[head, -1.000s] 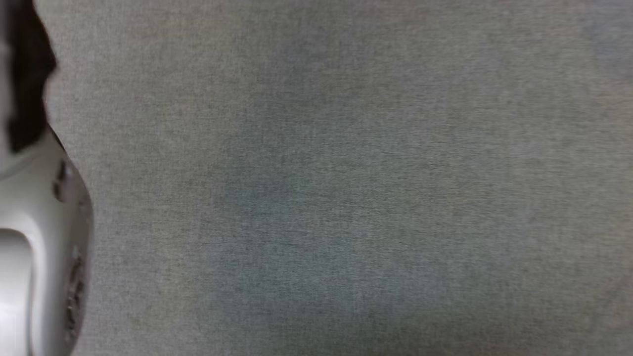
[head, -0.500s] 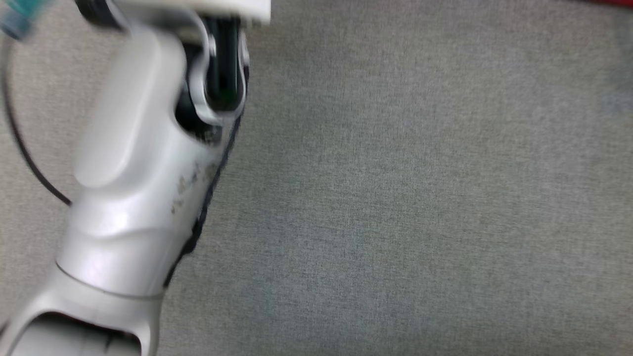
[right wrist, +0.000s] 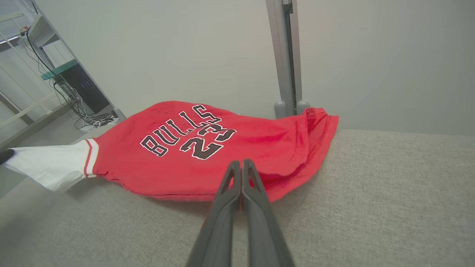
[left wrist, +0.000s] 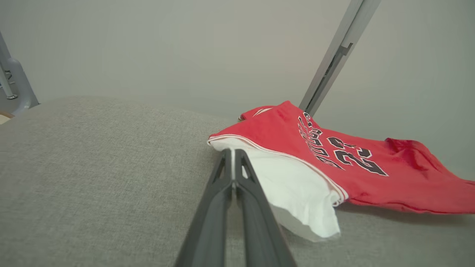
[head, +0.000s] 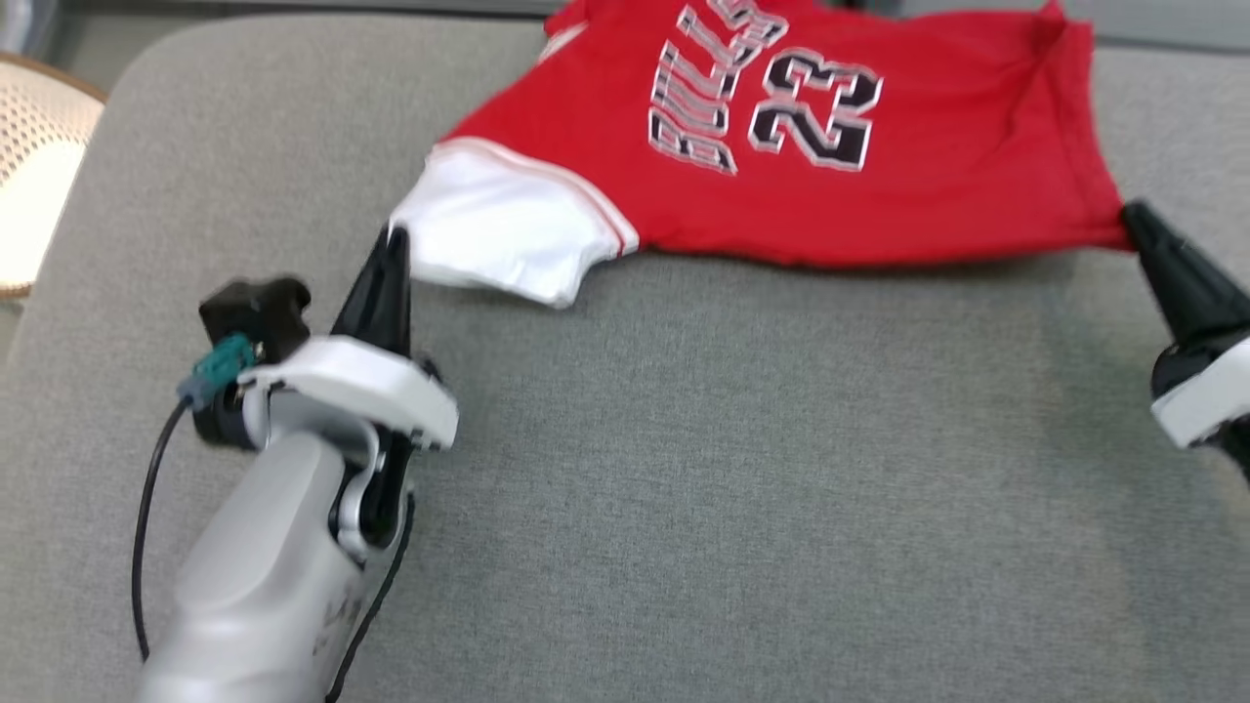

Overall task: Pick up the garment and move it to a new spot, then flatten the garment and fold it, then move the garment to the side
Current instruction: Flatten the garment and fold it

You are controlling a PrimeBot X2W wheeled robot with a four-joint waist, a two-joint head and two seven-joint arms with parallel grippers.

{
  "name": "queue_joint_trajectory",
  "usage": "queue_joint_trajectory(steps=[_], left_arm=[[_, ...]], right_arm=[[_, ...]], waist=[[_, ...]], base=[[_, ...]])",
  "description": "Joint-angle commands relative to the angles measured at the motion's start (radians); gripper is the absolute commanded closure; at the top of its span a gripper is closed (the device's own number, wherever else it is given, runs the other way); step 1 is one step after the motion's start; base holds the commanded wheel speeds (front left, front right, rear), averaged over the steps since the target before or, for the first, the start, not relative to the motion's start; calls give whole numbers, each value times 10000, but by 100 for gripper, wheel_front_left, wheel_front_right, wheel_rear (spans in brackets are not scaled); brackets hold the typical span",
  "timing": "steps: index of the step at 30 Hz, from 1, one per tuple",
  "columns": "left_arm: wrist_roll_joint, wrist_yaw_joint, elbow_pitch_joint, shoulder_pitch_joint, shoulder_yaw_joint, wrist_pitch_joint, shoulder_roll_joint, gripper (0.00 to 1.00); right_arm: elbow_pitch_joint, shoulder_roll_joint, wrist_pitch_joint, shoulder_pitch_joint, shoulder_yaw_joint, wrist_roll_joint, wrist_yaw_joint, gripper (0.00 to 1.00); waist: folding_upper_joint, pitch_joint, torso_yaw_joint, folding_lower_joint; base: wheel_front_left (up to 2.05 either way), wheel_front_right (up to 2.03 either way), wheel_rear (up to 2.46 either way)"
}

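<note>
The garment (head: 781, 137) is a red jersey with "BULLS 23" lettering and a white sleeve (head: 498, 229). It hangs stretched between my two grippers, just above the far part of a grey fabric cushion (head: 732, 469). My left gripper (head: 395, 239) is shut on the edge of the white sleeve (left wrist: 293, 185); its closed fingers meet there at the left gripper (left wrist: 233, 151). My right gripper (head: 1133, 213) is shut on the red hem corner at the far right. In the right wrist view, the right gripper (right wrist: 241, 162) pinches the red garment (right wrist: 193, 148).
A round woven thing (head: 29, 166) stands off the cushion's left edge. Behind the cushion rise a grey metal post (right wrist: 285, 55) and a plain wall. A shelf with cables (right wrist: 74, 89) stands at the far left of the right wrist view.
The head camera has swung up: earlier it showed only grey cushion and my left forearm. Now the garment and both grippers are in the picture.
</note>
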Motion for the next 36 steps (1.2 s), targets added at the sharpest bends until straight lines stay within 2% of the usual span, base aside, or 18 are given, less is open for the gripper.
queue_joint_trajectory(steps=[1, 7, 16, 27, 36], left_arm=[[82, -134, 151, 301, -74, 37, 212, 100], [81, -605, 432, 1210, -432, 385, 767, 100], [-30, -1148, -117, 2389, -897, 1134, 1461, 100], [-556, -1629, -1578, 3847, -1521, 2543, 2340, 100], [-1106, -1813, -3044, 4737, -2080, 3889, 3472, 100]], right_arm=[[159, 98, -5, 227, 158, 86, -4, 100], [770, 505, -5, 691, 892, 376, -4, 100], [1394, 744, 54, 1126, 1785, 1156, -4, 100], [1647, 405, 911, 1498, 2750, 1923, -4, 100], [1251, -101, 2150, 1775, 3057, 2223, -4, 100]], waist=[[0, -631, -121, 0], [0, -1373, -213, 0], [0, -2149, -297, 0], [0, -2862, -352, 0], [0, -3273, -369, 0]], base=[[0, 0, 0], [0, 0, 0], [0, 0, 0], [0, 0, 0], [0, 0, 0]])
